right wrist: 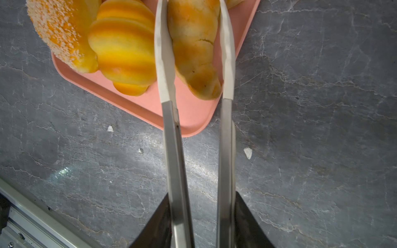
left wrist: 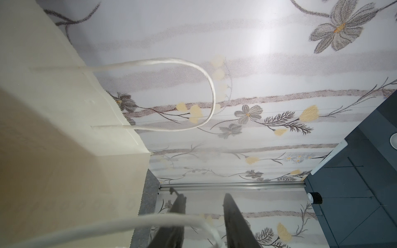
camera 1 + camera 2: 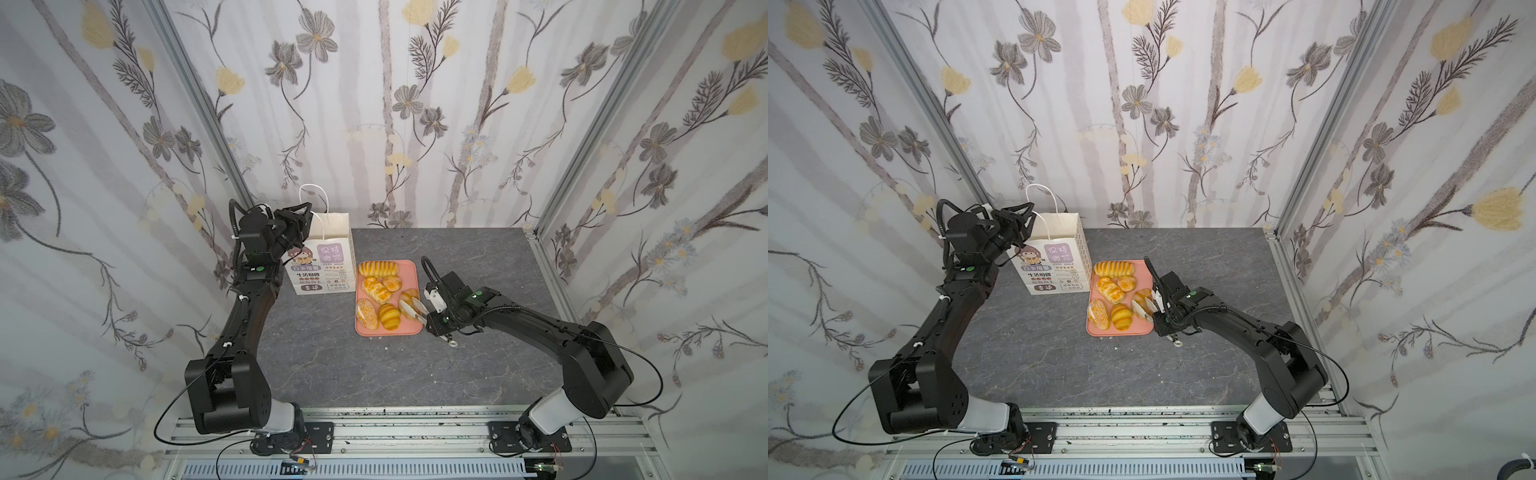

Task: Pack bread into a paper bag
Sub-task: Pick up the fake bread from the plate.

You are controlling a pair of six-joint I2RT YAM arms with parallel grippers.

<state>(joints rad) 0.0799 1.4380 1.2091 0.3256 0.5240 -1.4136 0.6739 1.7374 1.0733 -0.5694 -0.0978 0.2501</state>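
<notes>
The white paper bag point(image 3: 328, 257) point(image 3: 1054, 262) stands open at the back left, and its inner wall point(image 2: 64, 107) fills one side of the left wrist view. My left gripper point(image 3: 305, 208) point(image 2: 204, 195) hovers at the bag's rim, open by the near cord handle point(image 2: 107, 227). Several bread rolls lie on the pink tray point(image 3: 405, 330) point(image 1: 189, 116). My right gripper point(image 3: 432, 318) point(image 1: 202, 197) is shut on metal tongs point(image 1: 171, 150). The tongs' white tips straddle a pale croissant point(image 1: 193, 43) point(image 3: 409, 297) at the tray's right edge.
On the tray also lie a ridged loaf point(image 3: 377, 268), a braided bun point(image 3: 376, 289), a sesame oval point(image 3: 367, 313) point(image 1: 62, 32) and a yellow croissant point(image 3: 388, 316) point(image 1: 124, 47). Crumbs point(image 1: 248, 152) dot the grey tabletop point(image 3: 374, 374). Floral walls enclose three sides.
</notes>
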